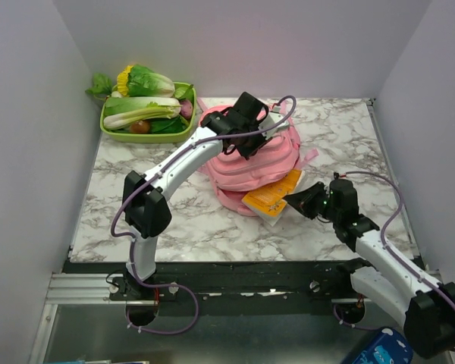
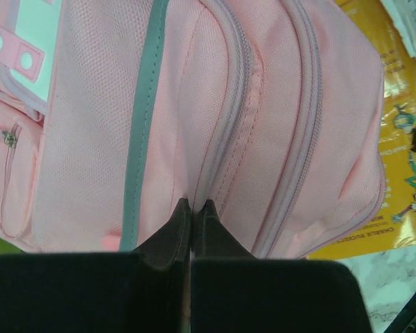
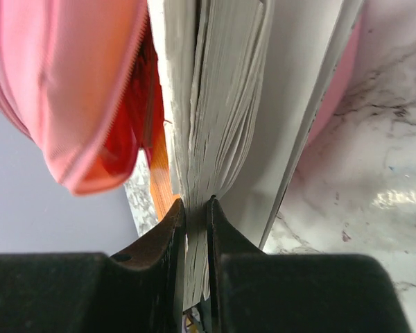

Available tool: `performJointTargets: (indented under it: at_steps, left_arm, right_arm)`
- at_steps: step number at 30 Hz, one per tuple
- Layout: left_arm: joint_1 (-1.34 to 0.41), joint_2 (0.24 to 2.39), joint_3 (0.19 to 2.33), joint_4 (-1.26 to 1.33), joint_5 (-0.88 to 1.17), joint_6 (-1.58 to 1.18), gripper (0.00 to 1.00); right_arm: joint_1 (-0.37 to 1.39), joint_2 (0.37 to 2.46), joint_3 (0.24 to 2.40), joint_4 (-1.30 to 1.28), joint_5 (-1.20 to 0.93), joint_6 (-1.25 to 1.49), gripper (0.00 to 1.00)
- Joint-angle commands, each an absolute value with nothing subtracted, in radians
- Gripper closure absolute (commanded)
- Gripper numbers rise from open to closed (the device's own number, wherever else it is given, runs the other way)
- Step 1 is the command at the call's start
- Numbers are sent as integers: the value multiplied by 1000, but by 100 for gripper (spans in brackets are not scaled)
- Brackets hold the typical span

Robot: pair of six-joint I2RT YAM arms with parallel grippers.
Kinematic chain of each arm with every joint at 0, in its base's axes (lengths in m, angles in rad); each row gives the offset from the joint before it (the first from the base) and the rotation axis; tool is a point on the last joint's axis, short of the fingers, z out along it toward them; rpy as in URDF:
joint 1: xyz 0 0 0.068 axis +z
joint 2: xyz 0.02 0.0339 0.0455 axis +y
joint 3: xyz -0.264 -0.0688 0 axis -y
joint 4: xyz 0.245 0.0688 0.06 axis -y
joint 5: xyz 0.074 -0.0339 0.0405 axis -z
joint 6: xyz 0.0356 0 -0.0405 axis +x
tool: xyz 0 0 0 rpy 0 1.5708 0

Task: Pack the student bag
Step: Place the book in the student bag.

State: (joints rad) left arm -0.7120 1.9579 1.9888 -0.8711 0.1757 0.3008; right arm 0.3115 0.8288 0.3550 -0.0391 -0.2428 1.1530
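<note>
While the student bag (image 1: 243,168) lies flat in the middle of the marble table (image 1: 182,216) with its zip pockets up, both hands are committed to it. The left hand (image 2: 193,205) is closed down to nothing. Its tips meet on a ridge of pink fabric between two zip lines, apparently pinching a thin fold to lift the bag's mouth. The right hand (image 3: 196,206) is narrow and clamped on the page block of an orange-covered book (image 3: 222,97), which points toward the bag's near opening; how far it sits inside is hidden. Both grips carry risk, I judge. The left pinch takes so little cloth that it could slip off under a pull, dropping the flap onto the book. The right hand grips only some of the pages, with the cover and other leaves splayed loose beside it. A push could therefore fan or buckle the book, or catch its corner on the zip edge and shove the soft bag across the table instead of filling it.
</note>
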Motion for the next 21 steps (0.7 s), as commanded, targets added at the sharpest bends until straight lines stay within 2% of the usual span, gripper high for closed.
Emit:
performJointTargets:
  at_steps: [1,5,9,21]
  left_arm:
    - [-733,1859,1977,-810,264,256,100]
    - [-735,1859,1968,-808,275,249,100]
    - [-735,1858,1956,-798,253,268,100]
    - [-729,1881,2013,-821,244,238,100]
  right_arm:
    - [316,916,442,164,-311,1178,99]
    - [316,965,480,225,-325,1189,99]
    - [316,974,511,169,-365,1160,99]
    - [316,764,465,32,-319,1147,99]
